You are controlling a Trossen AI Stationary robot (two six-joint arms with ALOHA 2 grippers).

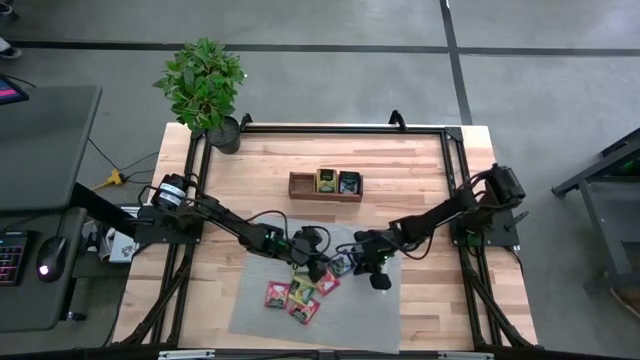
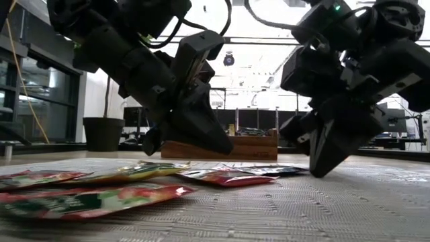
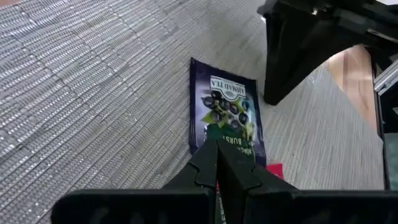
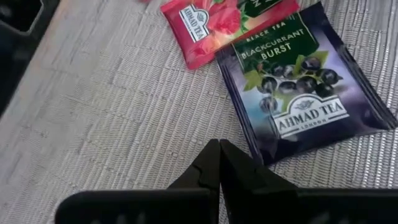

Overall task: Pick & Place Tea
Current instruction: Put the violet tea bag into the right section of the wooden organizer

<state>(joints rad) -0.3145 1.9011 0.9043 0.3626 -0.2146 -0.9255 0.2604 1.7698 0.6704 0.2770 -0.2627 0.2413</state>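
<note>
Several small tea sachets lie flat on the grey mat (image 1: 250,310): red and yellow-green ones (image 1: 296,296) and a dark blackcurrant sachet (image 1: 342,264) (image 3: 227,112) (image 4: 305,93). My left gripper (image 1: 322,265) (image 3: 217,146) is shut. Its tips stand over the dark sachet's end, and in the low view (image 2: 225,149) they hang a little above the sachets. My right gripper (image 1: 358,264) (image 4: 219,146) is shut too, and its tips are down by the mat, beside a corner of the dark sachet. A red sachet (image 4: 205,25) overlaps the dark one's other end. My right gripper comes slanting down from the table's right. Its shut fingertips (image 2: 317,173) reach the level of the grey mat, just off the dark sachet's corner (image 4: 264,158). I cannot tell whether they touch the mat or the sachet.
A brown wooden tray (image 1: 325,186) (image 2: 228,146) stands beyond the mat toward the far edge, with sachets in two of its compartments. A potted plant (image 1: 205,90) sits at the far left corner. The two grippers are close together over the mat's middle.
</note>
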